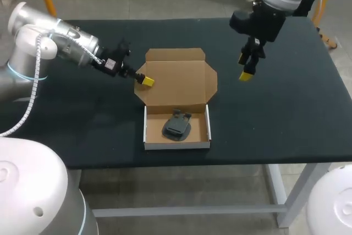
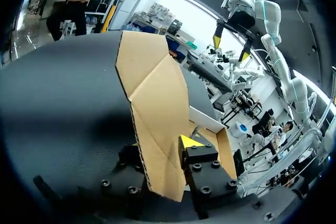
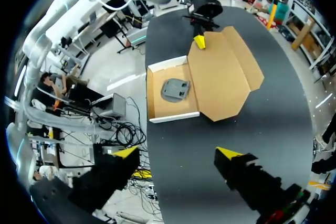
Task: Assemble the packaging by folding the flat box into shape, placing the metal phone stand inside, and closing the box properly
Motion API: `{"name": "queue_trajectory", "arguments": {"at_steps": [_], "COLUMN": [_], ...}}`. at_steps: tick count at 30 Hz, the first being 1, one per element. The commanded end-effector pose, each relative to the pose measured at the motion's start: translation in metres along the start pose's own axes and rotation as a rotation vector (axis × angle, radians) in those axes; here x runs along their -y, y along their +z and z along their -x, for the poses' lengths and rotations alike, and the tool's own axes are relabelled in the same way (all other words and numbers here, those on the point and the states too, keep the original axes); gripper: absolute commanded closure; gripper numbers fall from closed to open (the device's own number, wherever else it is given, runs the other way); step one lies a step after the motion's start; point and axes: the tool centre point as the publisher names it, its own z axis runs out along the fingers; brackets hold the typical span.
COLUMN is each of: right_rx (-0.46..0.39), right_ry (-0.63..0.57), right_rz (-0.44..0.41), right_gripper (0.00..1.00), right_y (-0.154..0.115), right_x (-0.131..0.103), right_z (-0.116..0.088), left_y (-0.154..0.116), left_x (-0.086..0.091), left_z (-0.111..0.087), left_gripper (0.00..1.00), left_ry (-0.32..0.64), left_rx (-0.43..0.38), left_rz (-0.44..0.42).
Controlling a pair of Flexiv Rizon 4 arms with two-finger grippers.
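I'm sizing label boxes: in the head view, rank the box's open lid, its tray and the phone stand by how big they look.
Largest: lid, flaps spread.
Next: tray, somewhat smaller.
Smallest: phone stand, inside the tray.
All lie close together, so nearness doesn't skew this.

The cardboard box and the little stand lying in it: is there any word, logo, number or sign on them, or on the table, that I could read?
No text can be read in any of the three views.
cardboard box: plain brown inside, white outer walls, no print shows.
phone stand: dark grey, too small to make out any mark.
table: plain dark top, no label or sign.
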Motion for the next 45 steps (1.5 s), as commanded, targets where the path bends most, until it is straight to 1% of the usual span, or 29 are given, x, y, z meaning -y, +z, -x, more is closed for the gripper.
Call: {"name": "queue_trajectory", "arguments": {"at_steps": [1,8,12,21,25,27,28,45], "right_rx": [-0.003,-0.003,-0.003,-0.005,-0.006,-0.007,-0.007,-0.003], "right_ry": [0.002,0.004,0.005,0.007,0.007,0.008,0.008,0.010], "right_rz": [-0.007,-0.013,-0.015,-0.022,-0.024,-0.025,-0.026,-0.029], "right_gripper": [0.00,0.00,0.00,0.00,0.00,0.00,0.00,0.00], "right_y": [0.000,0.000,0.000,0.001,0.001,0.002,0.002,0.000], "right_x": [-0.002,-0.002,-0.003,-0.004,-0.004,-0.004,-0.004,-0.004], "right_z": [0.000,-0.001,-0.001,-0.002,-0.002,-0.002,-0.002,-0.005], "left_y": [0.001,0.003,0.004,0.002,0.003,0.004,0.004,0.002], "left_x": [0.000,0.002,0.003,0.003,0.003,0.003,0.003,0.003], "left_z": [-0.003,-0.005,-0.007,-0.010,-0.011,-0.011,-0.012,-0.027], "left_gripper": [0.73,0.77,0.76,0.86,0.87,0.94,1.00,1.00], "left_ry": [0.004,0.017,0.035,0.057,0.072,0.082,0.088,0.238], "left_rx": [-0.003,-0.015,-0.022,-0.026,-0.032,-0.038,-0.038,-0.052], "left_rz": [-0.007,-0.025,-0.028,-0.043,-0.038,-0.038,-0.036,-0.043]}}
